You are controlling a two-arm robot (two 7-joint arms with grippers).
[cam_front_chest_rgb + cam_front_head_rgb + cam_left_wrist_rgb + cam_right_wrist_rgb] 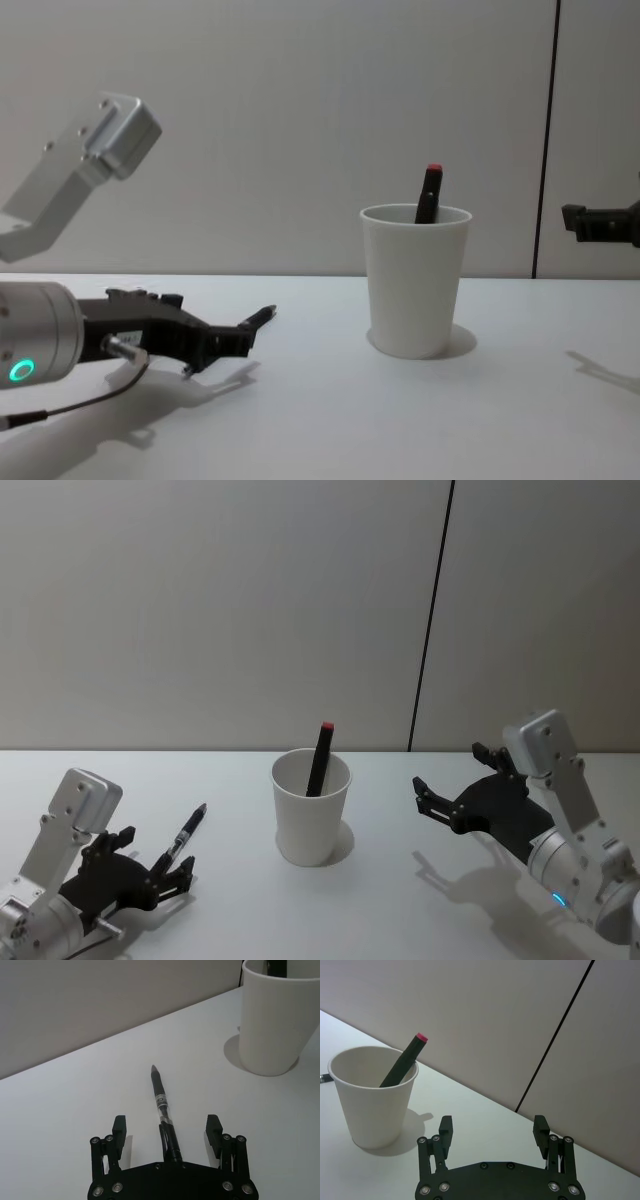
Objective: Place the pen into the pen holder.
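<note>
The left gripper point(166, 1122), wide open, straddles the pen point(160, 1095); next it should close and carry it right to the pen holder point(311, 820), while the right gripper point(492, 1122) hovers open.

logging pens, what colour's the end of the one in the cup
Pen end is red, clearest in right wrist view.
</note>
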